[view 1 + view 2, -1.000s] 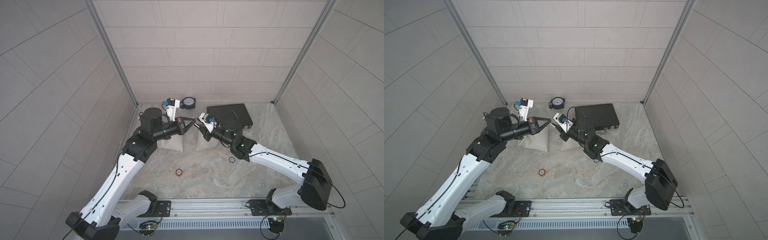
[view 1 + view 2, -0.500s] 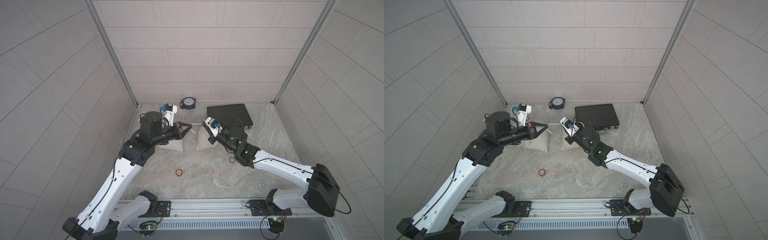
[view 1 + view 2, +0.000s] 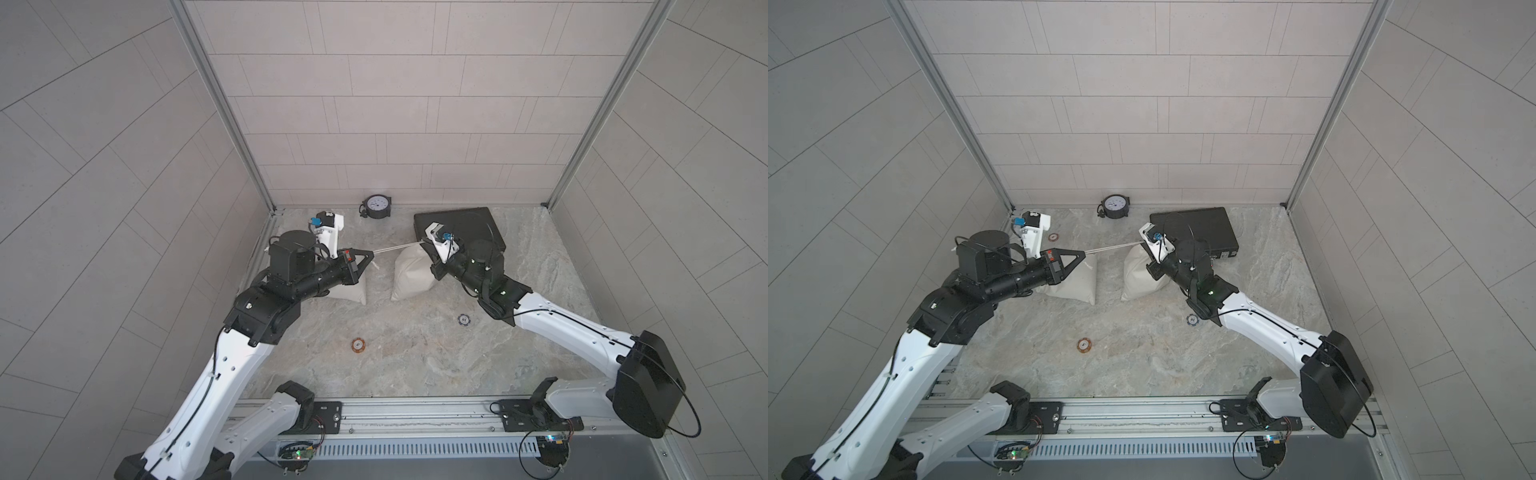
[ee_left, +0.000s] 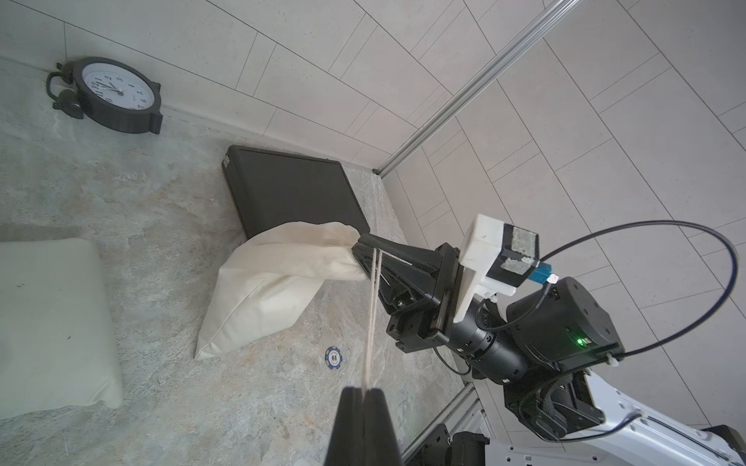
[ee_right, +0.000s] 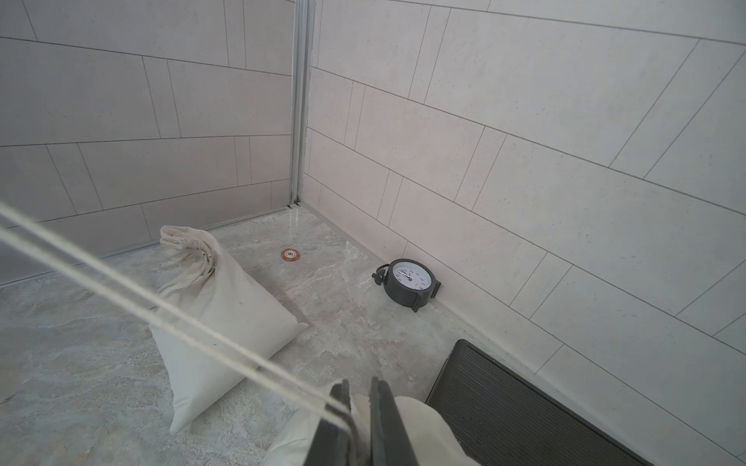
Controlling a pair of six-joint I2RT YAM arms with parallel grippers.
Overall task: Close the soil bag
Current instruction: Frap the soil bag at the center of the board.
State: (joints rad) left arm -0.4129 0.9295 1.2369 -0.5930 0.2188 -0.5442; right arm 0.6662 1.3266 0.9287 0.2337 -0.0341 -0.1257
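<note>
1. Left tool [image 4: 365,393]: jaws pinched tight on the cord [image 4: 373,314], with both strands running out from between them.
2. Right tool [image 4: 360,252]: jaws narrow, clamped on the gathered neck of the bag [image 4: 262,290]. Cloth shows between them in the right wrist view.
3. The cord runs taut and straight between my two tools in both top views, clear of the desk [image 3: 415,365].
4. Bag: base on the desk, neck lifted by the right tool, just in front of the black case [image 4: 290,189]. A second bag [image 5: 226,322], its neck already puckered, sits apart to my left, partly hidden by my left arm in the top views.
5. Progress, my judgement: the draw is mostly done, since the neck is bunched. The jaws hide the mouth itself, so I cannot confirm it is fully shut. Left to do: take up any remaining slack, then let go at both ends.
6. Against a second ago: the tools were then nearly tip to tip, with hardly any cord showing. Since then the left tool has backed off to my left and the span has lengthened. The bag is roughly where it was.
</note>
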